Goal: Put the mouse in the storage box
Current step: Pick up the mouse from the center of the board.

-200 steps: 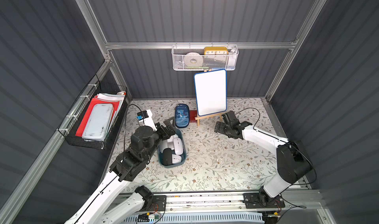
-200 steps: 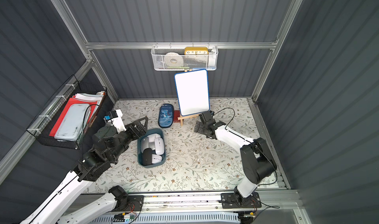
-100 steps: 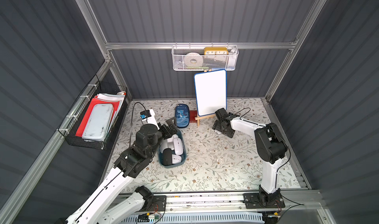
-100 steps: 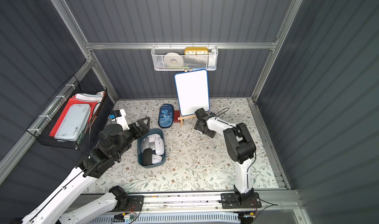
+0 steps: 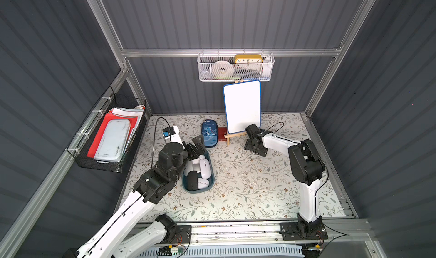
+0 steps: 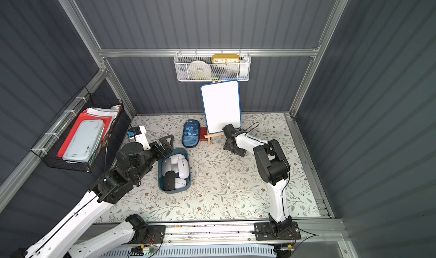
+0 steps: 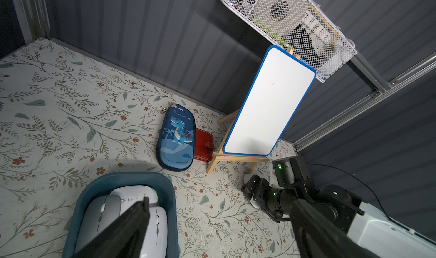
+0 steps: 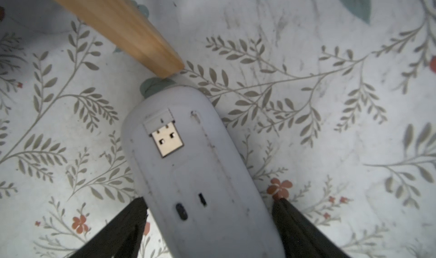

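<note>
On the floral worktop (image 5: 247, 186), one teal storage box (image 6: 174, 190) holding five mice (image 6: 182, 168) is seen mid-frame, with the left hand (image 5: 199, 145) spread empty at its upper rim. A sixth mouse (image 8: 188, 155), upturned and straddled by the right hand (image 8: 208, 202), is hidden in both top views. It is not yet gripped.

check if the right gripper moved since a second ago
yes, the right gripper has shifted toward the easel foot, jaws now astride the white mouse

R claw (image 8: 210, 201) now astride mouse (image 8: 188, 162)
</note>
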Robot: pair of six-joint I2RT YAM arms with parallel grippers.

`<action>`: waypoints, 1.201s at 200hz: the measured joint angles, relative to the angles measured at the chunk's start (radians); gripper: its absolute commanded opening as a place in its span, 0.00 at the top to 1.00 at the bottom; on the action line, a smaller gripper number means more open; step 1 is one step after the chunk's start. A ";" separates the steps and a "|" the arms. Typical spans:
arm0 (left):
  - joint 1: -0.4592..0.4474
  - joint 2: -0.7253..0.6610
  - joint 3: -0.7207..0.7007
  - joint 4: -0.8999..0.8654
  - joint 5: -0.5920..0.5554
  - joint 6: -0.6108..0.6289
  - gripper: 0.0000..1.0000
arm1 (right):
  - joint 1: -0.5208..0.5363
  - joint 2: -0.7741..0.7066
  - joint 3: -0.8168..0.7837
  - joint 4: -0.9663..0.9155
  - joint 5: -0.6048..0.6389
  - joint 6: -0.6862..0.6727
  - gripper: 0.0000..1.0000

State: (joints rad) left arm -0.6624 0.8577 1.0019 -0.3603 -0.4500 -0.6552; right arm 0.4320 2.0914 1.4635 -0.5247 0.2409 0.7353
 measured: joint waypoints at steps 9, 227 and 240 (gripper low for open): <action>-0.001 0.000 0.000 0.000 0.000 0.000 0.02 | 0.000 0.006 0.006 -0.003 0.005 -0.021 0.18; -0.006 0.007 -0.018 0.032 0.198 -0.003 0.01 | 0.037 -0.616 -0.533 0.314 -0.200 -0.308 0.67; -0.006 -0.005 -0.040 0.052 0.236 -0.013 0.01 | 0.066 -0.718 -0.622 0.373 -0.204 -0.344 0.67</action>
State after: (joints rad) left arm -0.6682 0.8532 0.9619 -0.3080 -0.2142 -0.6685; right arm 0.4980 1.3731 0.8413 -0.1516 0.0364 0.3916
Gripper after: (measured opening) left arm 0.992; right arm 0.600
